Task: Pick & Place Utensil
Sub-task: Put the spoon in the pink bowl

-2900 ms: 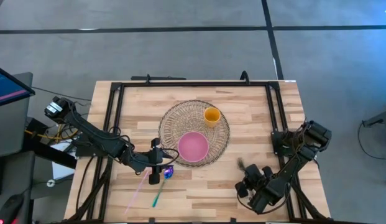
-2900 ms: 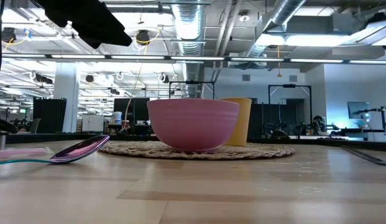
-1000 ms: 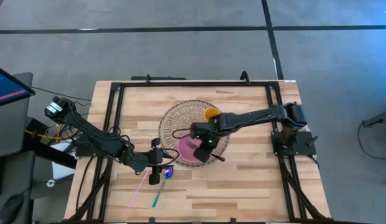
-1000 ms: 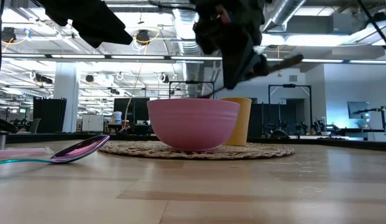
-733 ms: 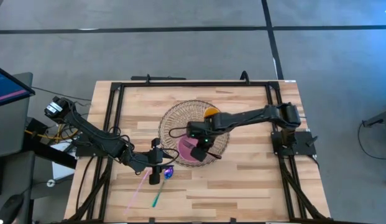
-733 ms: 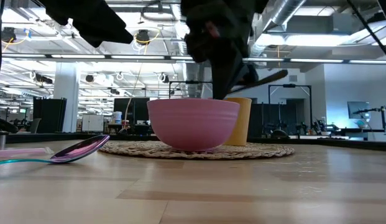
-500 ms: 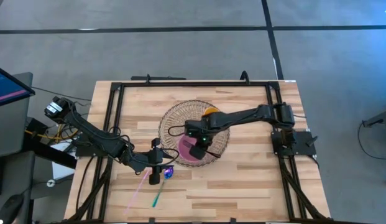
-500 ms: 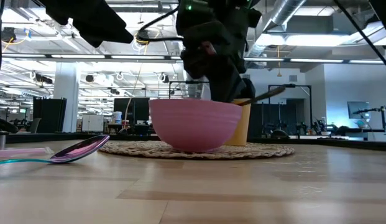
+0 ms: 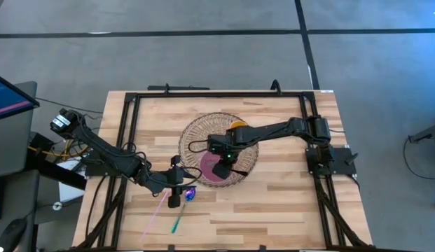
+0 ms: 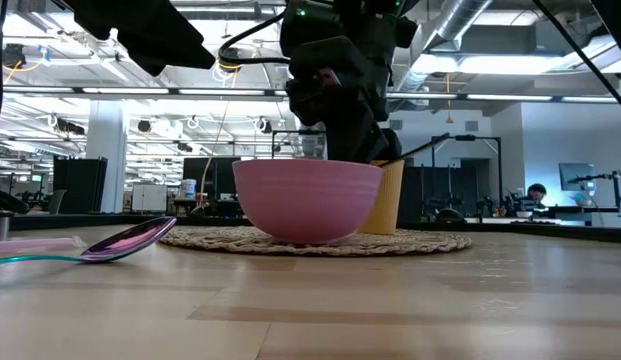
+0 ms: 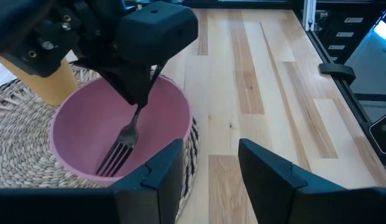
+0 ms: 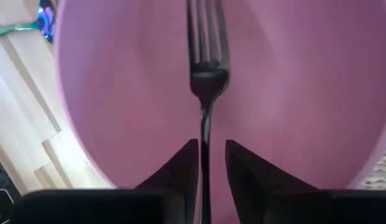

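A pink bowl (image 9: 211, 168) stands on a round woven mat (image 9: 196, 136), with a yellow cup (image 9: 237, 127) behind it on the mat. My right gripper (image 9: 221, 169) reaches down into the bowl and is opening around a metal fork (image 11: 121, 148). The fork's tines are low inside the bowl. My left gripper (image 9: 175, 199) is open and empty on the near left, just beside the bowl. Next to it a spoon (image 9: 183, 210) with a shiny purple bowl and a teal handle lies flat on the table. My right gripper has the fork's handle (image 12: 205, 134) loose between its two parted fingers, a little above the neck. The fingers slant down from above and lie roughly along the fork. The tines (image 11: 113, 160) point down, at or just above the bowl's floor. The handle's free end (image 10: 430, 147) sticks up behind the gripper.
A thin pink utensil handle (image 9: 157, 208) lies beside the spoon near the table's front left. A black frame (image 9: 129, 133) borders the table's left, far and right sides. Bare wood lies to the right of the mat.
My right gripper has gone up and a long way toward the table's left, into the pink bowl, and is opening around the fork. The fork has gone from low over the table's right side to tines-down inside the bowl.
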Robot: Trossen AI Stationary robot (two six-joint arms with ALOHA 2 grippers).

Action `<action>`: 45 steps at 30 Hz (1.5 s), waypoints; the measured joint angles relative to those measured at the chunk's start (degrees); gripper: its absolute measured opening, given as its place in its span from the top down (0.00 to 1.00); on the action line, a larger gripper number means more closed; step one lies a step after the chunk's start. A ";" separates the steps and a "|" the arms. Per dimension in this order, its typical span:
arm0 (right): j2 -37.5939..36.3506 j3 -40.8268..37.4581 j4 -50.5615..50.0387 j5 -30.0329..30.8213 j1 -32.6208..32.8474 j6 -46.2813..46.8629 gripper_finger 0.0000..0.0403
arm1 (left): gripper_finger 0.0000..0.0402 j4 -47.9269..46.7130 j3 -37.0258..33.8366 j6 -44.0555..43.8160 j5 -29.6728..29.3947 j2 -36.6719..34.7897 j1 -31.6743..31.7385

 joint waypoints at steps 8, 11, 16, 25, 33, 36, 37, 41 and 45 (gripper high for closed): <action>-0.42 4.03 -3.14 0.15 -0.03 -0.52 0.78 | 0.61 0.00 0.00 -0.02 -0.02 0.00 0.00; -0.47 7.40 -5.66 0.17 0.03 -2.89 0.78 | 0.61 0.00 0.00 -0.20 -0.01 0.00 0.00; -0.48 14.07 -11.72 0.95 0.83 -4.80 0.78 | 0.61 0.05 0.00 -2.77 0.00 0.00 -0.28; -0.59 25.66 -21.24 11.74 5.37 -14.23 0.78 | 0.61 3.56 0.00 -7.73 0.00 0.00 -3.66; -6.78 26.89 -19.75 17.02 10.74 -18.13 0.78 | 0.67 7.30 0.00 -7.75 -6.62 -0.01 -8.09; -10.37 25.45 -17.54 22.86 13.11 -18.24 0.78 | 0.69 7.34 0.17 -7.91 -7.72 0.04 -8.87; -11.62 24.08 -16.24 23.81 13.86 -18.27 0.78 | 0.69 7.37 0.38 -7.92 -8.23 0.07 -9.17; -16.34 14.33 -7.36 20.91 15.57 -21.88 0.78 | 0.69 7.53 1.85 -7.56 -8.64 1.16 -9.84; -22.83 0.79 4.78 17.98 15.36 -22.69 0.78 | 0.69 7.49 4.52 -5.64 -8.85 4.65 -9.90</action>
